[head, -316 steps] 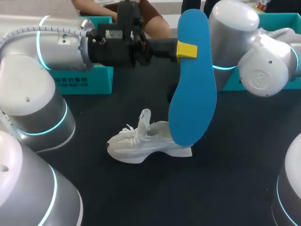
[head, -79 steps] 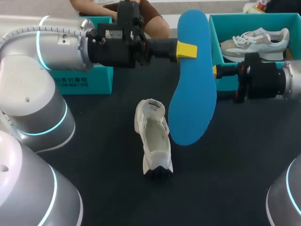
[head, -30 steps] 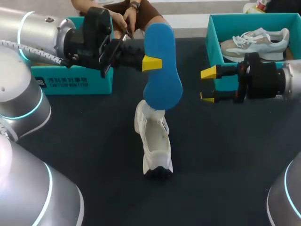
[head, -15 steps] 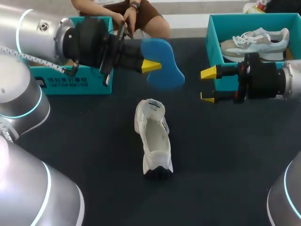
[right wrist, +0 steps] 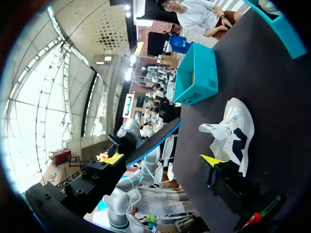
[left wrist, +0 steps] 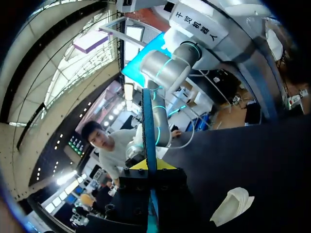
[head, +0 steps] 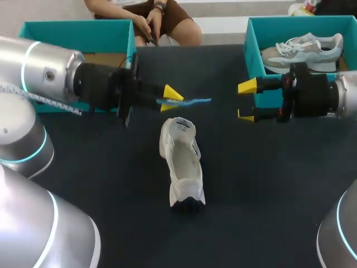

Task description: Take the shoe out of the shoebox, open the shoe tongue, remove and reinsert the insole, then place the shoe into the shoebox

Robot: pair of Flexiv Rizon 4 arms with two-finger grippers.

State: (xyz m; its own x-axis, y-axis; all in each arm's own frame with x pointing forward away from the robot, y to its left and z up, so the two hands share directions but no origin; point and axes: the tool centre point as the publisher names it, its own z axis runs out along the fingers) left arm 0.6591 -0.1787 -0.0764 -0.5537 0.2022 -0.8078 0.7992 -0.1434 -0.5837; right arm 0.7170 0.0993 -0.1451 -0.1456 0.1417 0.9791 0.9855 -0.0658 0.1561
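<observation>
A white shoe (head: 181, 162) lies on the black table with its opening facing up and its tongue folded back at the far end. My left gripper (head: 169, 98) hovers just above and behind that end, shut on a blue insole (head: 189, 101) held upright and seen edge-on. In the left wrist view the insole (left wrist: 147, 121) runs as a thin blue line out from between the left gripper's tips (left wrist: 149, 166), with the shoe (left wrist: 235, 204) off to one side. My right gripper (head: 245, 101) stands open and empty to the right of the insole. From the right gripper (right wrist: 160, 159), the insole (right wrist: 155, 138) and shoe (right wrist: 233, 126) lie ahead.
A teal shoebox (head: 254, 39) at the back right holds another pale shoe (head: 301, 47); my right arm lies just in front of it. A second teal box (head: 72, 30) stands at the back left, behind my left arm.
My left gripper has dropped lower and rolled, turning the insole from face-on to edge-on in the head view, just above the shoe's far end. The right arm has risen, and the shoe has gone from lying on its side to standing upright.
</observation>
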